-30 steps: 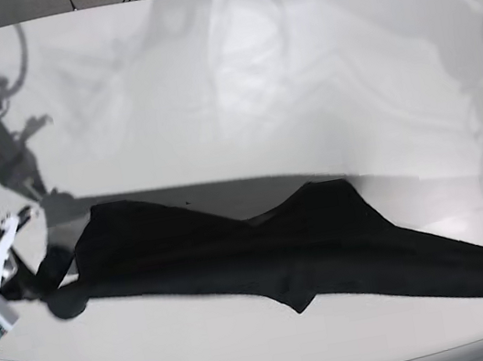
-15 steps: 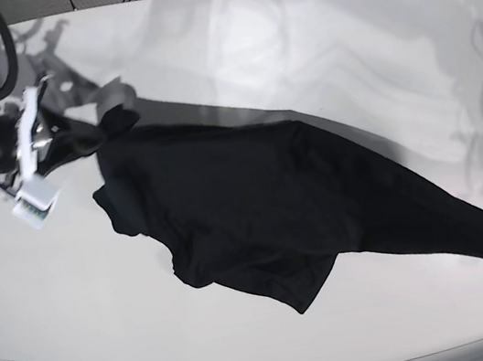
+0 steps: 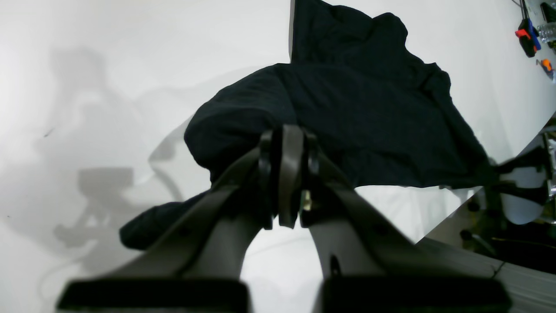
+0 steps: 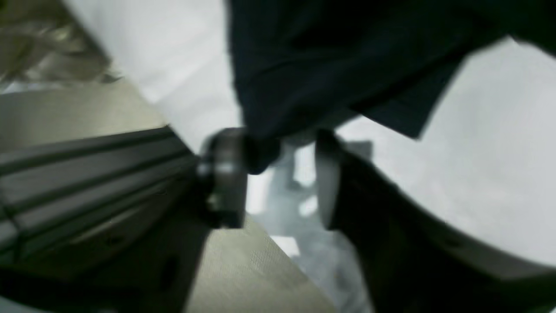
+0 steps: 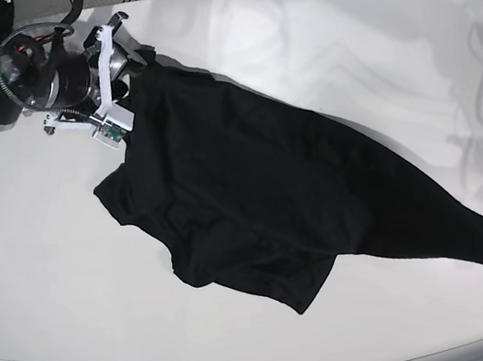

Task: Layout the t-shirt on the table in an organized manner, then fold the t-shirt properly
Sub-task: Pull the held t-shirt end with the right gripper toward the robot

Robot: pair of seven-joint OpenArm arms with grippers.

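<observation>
So the t-shirt is now lying stretched in a long diagonal across the table, which is a big change from a second ago, when it was bunched into a low strip along the table's near edge. The right arm has swung its corner of the shirt up toward the table's far left corner, and the right gripper is just letting go: its jaws are standing apart in the wrist view, with a fold of black fabric still draped over them, so I can't say the cloth is fully free yet.

At the other end of the shirt, near the table's right front edge, the left gripper is keeping its jaws pressed together, pinching the t-shirt's end.

My read is that the spreading step is only partly done. The body is looking flatter, but the side of the shirt nearest the table's front edge is still folded under and wrinkled, so it probably needs more tugging before any folding starts.
</observation>
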